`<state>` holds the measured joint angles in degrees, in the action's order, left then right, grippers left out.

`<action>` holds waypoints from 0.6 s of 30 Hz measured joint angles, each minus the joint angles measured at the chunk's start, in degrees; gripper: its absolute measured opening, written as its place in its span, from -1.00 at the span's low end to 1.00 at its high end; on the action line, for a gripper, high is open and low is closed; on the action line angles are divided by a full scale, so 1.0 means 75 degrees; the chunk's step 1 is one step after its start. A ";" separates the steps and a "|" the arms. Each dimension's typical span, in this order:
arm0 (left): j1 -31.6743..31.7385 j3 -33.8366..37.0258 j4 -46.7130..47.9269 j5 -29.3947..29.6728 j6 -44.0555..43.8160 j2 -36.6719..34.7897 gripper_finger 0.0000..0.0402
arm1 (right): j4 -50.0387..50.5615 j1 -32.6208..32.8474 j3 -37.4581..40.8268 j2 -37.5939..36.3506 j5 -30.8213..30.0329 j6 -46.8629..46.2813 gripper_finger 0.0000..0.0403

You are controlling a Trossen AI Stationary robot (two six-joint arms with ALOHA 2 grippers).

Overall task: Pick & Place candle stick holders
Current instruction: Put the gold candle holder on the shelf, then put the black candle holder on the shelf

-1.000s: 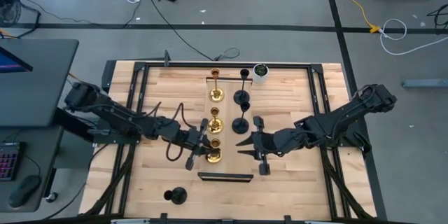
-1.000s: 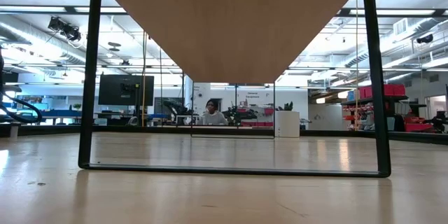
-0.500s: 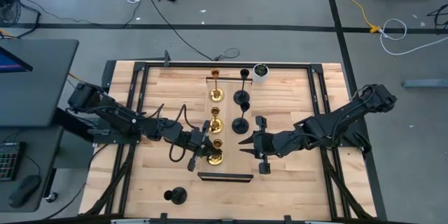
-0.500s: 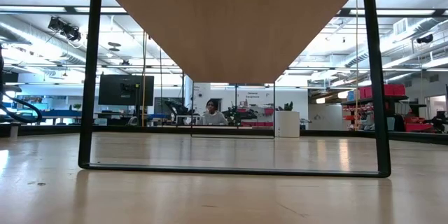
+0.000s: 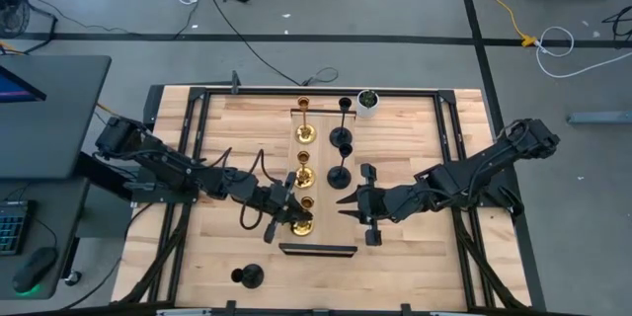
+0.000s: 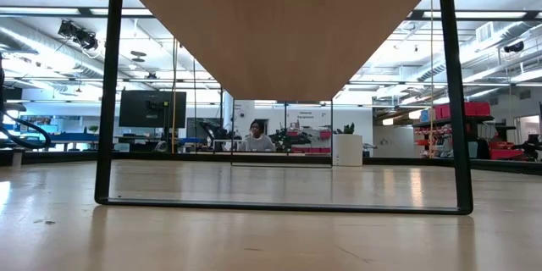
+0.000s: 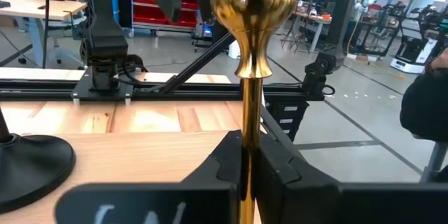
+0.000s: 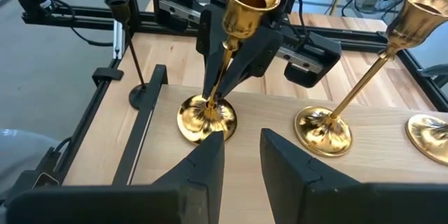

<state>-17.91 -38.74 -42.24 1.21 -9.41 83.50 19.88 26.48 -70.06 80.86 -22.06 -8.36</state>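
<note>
Brass candle stick holder (image 8: 225,56): upright on the raised wooden shelf, nearest the black bar (image 5: 318,250). Left gripper (image 5: 292,211) pinches its stem. Right gripper (image 5: 342,202), fingers slightly parted and empty, just beside it.

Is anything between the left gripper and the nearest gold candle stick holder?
Nothing visible. The left gripper already has its jaws shut on the stem of the gold candle stick holder, whose base sits on the raised wooden shelf. The right gripper waits beside it, clear.
</note>
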 joint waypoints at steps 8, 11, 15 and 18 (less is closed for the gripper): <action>-0.0012 0.0000 0.0006 0.0000 0.0148 0.0000 -0.62 | 0.0000 0.0000 0.0000 0.0000 0.0000 0.0003 -0.53; -0.0014 0.0000 0.0009 -0.0053 0.0217 0.0000 -0.49 | 0.0000 0.0000 0.0000 0.0003 0.0001 0.0003 -0.53; -0.0015 0.0000 0.0028 -0.0205 0.0230 0.0000 -0.36 | 0.0000 0.0000 0.0000 0.0003 0.0000 0.0010 -0.53; -0.0015 0.0000 0.0069 -0.0208 0.0300 0.0000 -0.30 | 0.0000 0.0000 0.0000 0.0003 0.0003 0.0026 -0.53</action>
<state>-18.02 -38.74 -41.72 -0.35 -7.16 83.50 19.88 26.48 -70.06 80.88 -22.04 -8.16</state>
